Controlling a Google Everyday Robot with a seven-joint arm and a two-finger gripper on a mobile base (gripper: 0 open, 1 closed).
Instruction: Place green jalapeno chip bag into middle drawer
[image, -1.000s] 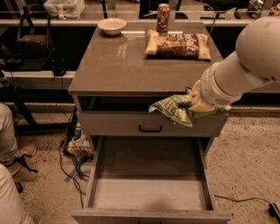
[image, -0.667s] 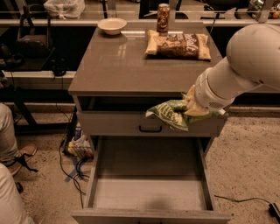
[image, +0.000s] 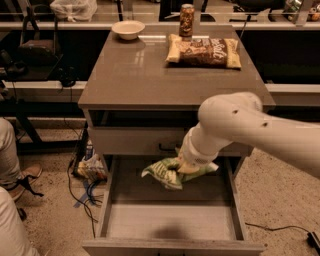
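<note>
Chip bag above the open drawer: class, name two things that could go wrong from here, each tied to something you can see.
1. The end effector holds the green chip bag above the open drawer, just under the closed drawer front; the wrist could bump that front.
2. The bag hangs crumpled to one side, so on release it may land bunched against the back rather than flat.

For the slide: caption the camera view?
Pincer grips the green jalapeno chip bag over the open middle drawer, just below the closed top drawer.
</note>
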